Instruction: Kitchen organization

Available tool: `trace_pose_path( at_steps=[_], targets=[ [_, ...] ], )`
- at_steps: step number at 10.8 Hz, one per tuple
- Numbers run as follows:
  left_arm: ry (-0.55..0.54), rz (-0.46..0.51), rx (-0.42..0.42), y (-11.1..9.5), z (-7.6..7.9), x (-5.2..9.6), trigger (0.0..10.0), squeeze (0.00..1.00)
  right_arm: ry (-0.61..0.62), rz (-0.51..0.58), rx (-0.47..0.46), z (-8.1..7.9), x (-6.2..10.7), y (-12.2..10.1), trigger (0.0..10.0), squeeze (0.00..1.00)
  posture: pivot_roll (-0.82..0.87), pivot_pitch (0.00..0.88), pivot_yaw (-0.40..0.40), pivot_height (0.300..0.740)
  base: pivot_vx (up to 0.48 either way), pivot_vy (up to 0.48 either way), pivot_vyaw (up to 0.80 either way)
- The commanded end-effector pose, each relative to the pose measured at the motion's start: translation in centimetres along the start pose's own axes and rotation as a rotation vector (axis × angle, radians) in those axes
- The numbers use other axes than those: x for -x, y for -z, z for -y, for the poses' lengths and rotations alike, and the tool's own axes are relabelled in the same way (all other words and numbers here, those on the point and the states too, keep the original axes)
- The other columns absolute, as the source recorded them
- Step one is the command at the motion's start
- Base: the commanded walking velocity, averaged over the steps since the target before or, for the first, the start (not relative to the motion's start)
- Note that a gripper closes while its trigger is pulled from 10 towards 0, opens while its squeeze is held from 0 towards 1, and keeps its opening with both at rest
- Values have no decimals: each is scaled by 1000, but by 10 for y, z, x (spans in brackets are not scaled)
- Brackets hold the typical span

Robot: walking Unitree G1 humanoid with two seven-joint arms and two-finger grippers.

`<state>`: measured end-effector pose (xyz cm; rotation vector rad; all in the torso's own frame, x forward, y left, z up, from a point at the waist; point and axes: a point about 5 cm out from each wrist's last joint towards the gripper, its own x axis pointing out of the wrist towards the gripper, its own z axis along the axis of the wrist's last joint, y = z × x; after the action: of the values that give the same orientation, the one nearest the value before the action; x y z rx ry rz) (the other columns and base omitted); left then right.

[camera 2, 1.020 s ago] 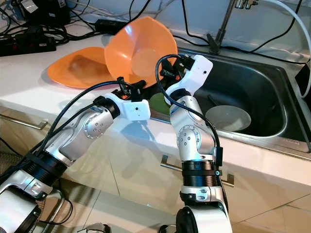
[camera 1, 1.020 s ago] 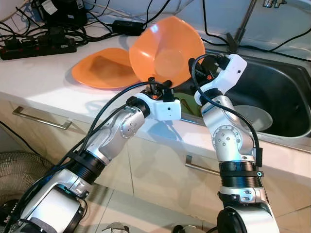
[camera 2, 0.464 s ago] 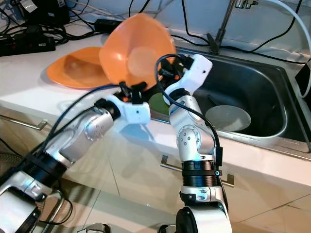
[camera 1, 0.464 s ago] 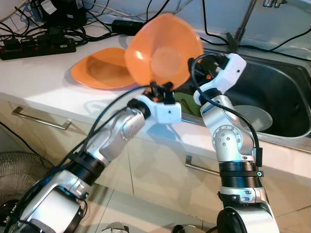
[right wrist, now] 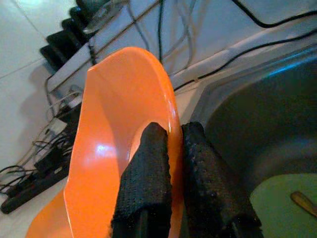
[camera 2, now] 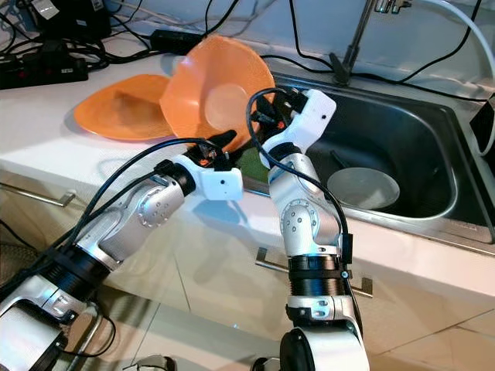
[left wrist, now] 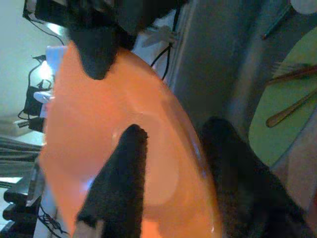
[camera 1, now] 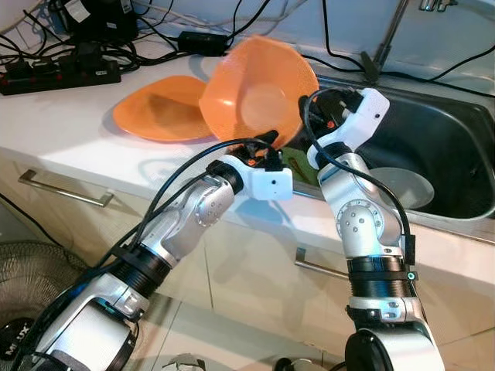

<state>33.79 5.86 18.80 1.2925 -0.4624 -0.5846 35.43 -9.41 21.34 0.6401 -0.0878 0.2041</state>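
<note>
Orange bowl [camera 1: 259,97] held on edge above counter's [camera 1: 69,124] sink-side edge, right of orange plate [camera 1: 158,108]. Right gripper [right wrist: 171,163] pinches its rim; left gripper [left wrist: 173,163] straddles it, wider (contact unclear). Risk: opposing pulls twist the bowl free.

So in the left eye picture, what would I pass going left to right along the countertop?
Black power strip → flat orange plate → tilted orange bowl held by both end effectors → right arm's white wrist → pale bowl in the steel sink.
</note>
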Motion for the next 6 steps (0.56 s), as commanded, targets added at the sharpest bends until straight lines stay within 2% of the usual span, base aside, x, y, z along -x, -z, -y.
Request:
trace_pose_path(
  at_steps=[1,2,3,4,5,6],
  targets=[
    [-67,40,-15,-7,-17,0,10000,1000,33,36,-9,2,-4,-7,0,0,70,67,-55,740,0,0,0],
    [-82,37,-23,-8,-19,-1,10000,525,63,64,-14,8,-6,-13,0,0,72,64,-55,740,0,0,0],
    [-89,38,-22,-9,-19,-1,10000,0,87,84,-16,12,-7,-19,0,0,71,64,-54,740,0,0,0],
    [-102,40,-16,-9,-20,-1,10000,0,125,117,-16,21,-10,-27,0,0,71,63,-56,740,0,0,0],
    [-112,34,55,-8,-18,-1,10000,0,195,170,-2,36,-12,-41,0,0,70,63,-56,740,0,0,0],
    [-132,18,188,-6,-15,-1,10000,0,232,189,26,45,-14,-47,0,0,70,62,-56,740,0,0,0]
  ],
)
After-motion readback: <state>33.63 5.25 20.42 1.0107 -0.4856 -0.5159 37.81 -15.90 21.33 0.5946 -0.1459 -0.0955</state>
